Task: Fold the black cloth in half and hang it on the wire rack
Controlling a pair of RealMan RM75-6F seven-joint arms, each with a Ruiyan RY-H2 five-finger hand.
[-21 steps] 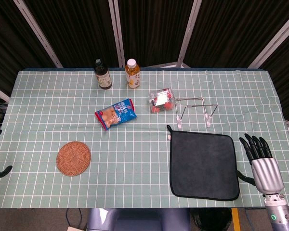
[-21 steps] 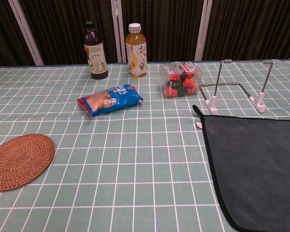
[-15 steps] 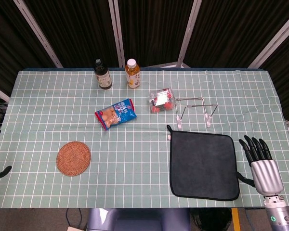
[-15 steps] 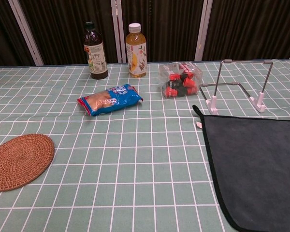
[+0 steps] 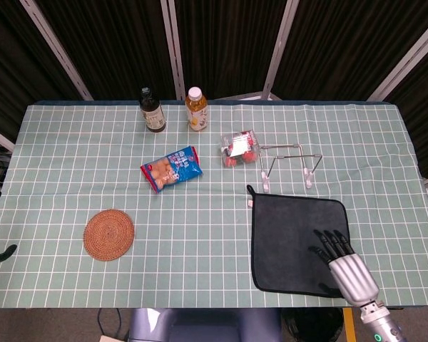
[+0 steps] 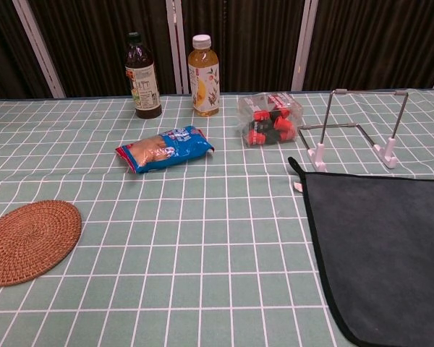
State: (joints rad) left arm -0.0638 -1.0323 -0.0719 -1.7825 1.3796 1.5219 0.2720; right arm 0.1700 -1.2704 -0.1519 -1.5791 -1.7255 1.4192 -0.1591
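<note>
The black cloth (image 5: 292,241) lies flat and unfolded on the checked tablecloth at the front right, its small loop at the far left corner. In the chest view the cloth (image 6: 383,246) fills the lower right. The wire rack (image 5: 289,162) stands just behind it on white feet, also seen as the rack (image 6: 358,126) in the chest view. My right hand (image 5: 346,267) is over the cloth's near right corner, fingers extended and apart, holding nothing. Only dark fingertips of my left hand (image 5: 0,254) show at the far left edge, spread apart and off the table.
A dark bottle (image 5: 153,110) and a tea bottle (image 5: 196,108) stand at the back. A blue snack bag (image 5: 172,168) and a clear bag of red items (image 5: 239,148) lie mid-table, the clear bag beside the rack. A woven coaster (image 5: 108,234) sits front left.
My right hand has moved left and nearer, from beside the cloth's right edge to above its near right corner. The cloth has not moved.
</note>
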